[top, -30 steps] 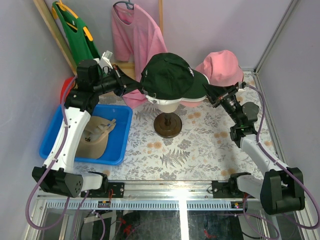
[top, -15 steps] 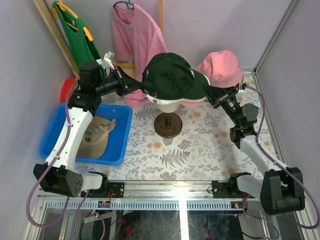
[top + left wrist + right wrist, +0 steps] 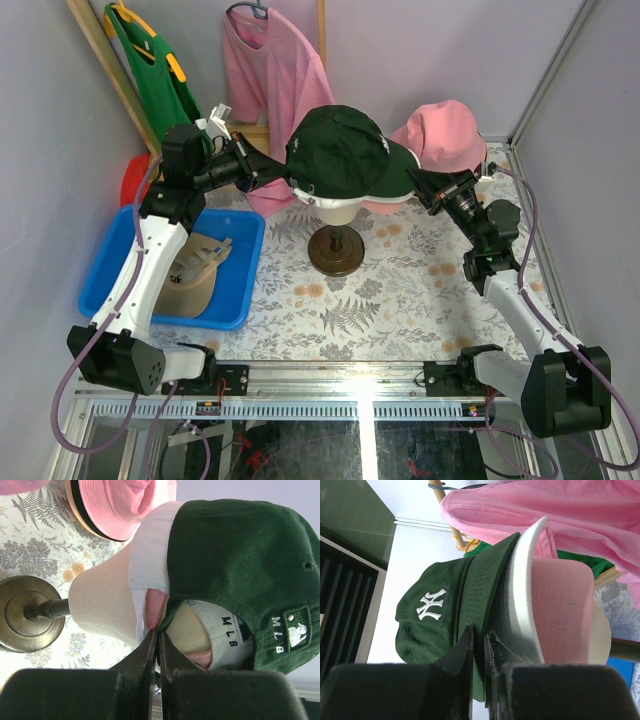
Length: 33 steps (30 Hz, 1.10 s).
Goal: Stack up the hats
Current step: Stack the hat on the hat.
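Note:
The dark green cap (image 3: 345, 148) sits on top of a white cap over a pink cap (image 3: 385, 206) on the beige mannequin head (image 3: 335, 208). My left gripper (image 3: 283, 178) is shut on the green cap's rear strap (image 3: 170, 615). My right gripper (image 3: 420, 185) is shut on its brim (image 3: 487, 575), just above the white cap's brim (image 3: 560, 610). A pink bucket hat (image 3: 445, 135) lies behind at the right. A tan cap (image 3: 195, 270) lies in the blue bin.
The blue bin (image 3: 240, 290) stands at the left, with something red (image 3: 135, 180) behind it. The mannequin's round brown base (image 3: 335, 250) is mid-table. A pink shirt (image 3: 270, 70) and a green garment (image 3: 155, 60) hang on the wooden rack at the back.
Both arms have shifted slightly to the right, carrying the green cap a little that way on the head. Both grips are unchanged.

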Motion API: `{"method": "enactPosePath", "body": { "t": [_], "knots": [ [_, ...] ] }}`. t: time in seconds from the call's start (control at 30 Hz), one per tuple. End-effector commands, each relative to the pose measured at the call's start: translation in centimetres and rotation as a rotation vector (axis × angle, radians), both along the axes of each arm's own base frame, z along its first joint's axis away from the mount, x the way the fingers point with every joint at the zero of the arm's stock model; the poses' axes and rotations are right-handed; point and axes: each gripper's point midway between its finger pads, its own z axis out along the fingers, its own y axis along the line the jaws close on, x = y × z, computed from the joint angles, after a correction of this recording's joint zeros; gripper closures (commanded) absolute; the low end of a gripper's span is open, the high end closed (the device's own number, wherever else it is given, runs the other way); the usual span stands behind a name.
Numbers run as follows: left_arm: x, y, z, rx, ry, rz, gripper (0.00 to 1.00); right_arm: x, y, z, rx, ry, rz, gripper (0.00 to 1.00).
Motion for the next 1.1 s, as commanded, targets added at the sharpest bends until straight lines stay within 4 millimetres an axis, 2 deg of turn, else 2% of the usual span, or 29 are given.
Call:
{"method": "enactPosePath", "body": {
  "t": [0.0,0.13,0.37,0.53,0.8,1.07],
  "knots": [
    [-2.0,-1.5,-2.3,-0.003,0.124,-0.096,1.00,0.6,-0.3,-8.8,-0.166,0.267,-0.016,0.95],
    [-2.0,-1.3,-2.0,0.001,0.119,-0.091,0.97,0.6,-0.3,-8.1,-0.162,0.249,-0.020,0.84],
    [-1.9,-0.8,-1.4,0.008,0.111,-0.065,0.78,0.5,-0.5,-6.8,-0.162,0.223,-0.032,0.69],
    [-1.8,-0.3,-1.3,0.008,0.110,-0.049,0.70,0.3,-0.7,-6.4,-0.160,0.217,-0.039,0.66],
    [-1.5,0.8,-1.0,0.010,0.101,0.000,0.64,0.0,-1.7,-5.4,-0.156,0.198,-0.065,0.63],
    [-1.1,1.7,0.8,-0.041,0.057,0.052,0.53,-0.1,-2.3,-4.4,-0.162,0.182,-0.078,0.62]
  ]
}}
